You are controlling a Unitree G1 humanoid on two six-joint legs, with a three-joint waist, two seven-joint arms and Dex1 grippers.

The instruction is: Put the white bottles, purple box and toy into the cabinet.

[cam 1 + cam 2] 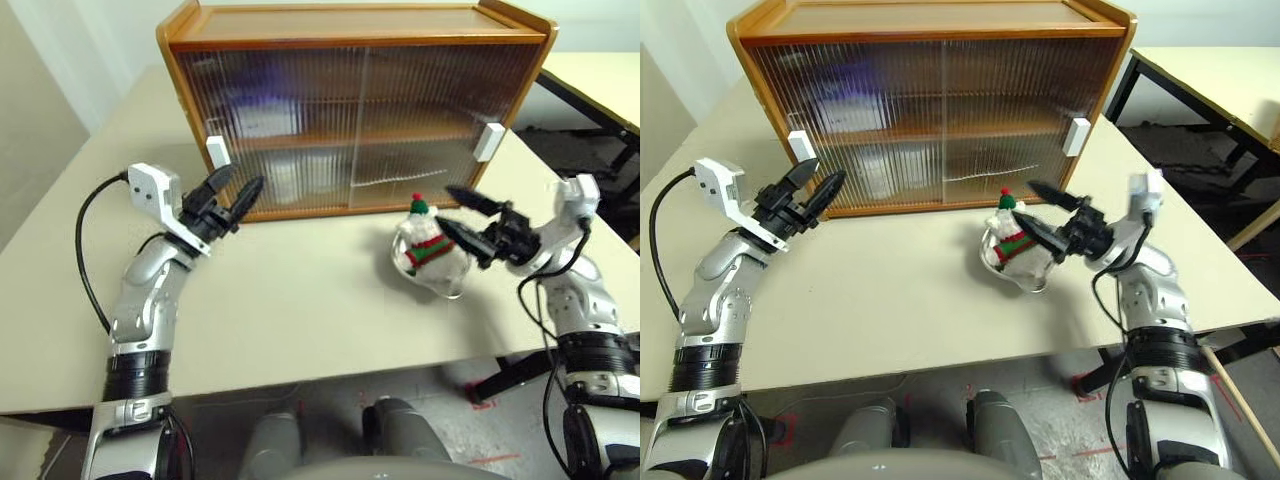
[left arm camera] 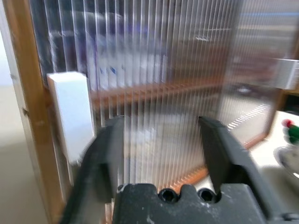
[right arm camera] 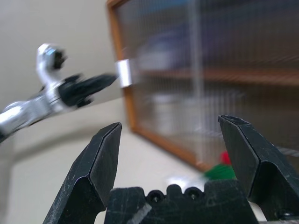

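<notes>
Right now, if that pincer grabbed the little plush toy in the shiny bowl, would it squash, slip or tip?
The toy looks fluffy, so it would probably squash rather than slip. It seems light for its size. It sits in a tilted metal bowl, which might rock or slide if the open right pincer nudges it.

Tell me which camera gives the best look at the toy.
The left eye view: the toy shows whole, hat and scarf, sitting in a metal bowl before the cabinet. The right eye view shows the same. Both wrist views catch just a blurred red-and-green bit.
</notes>
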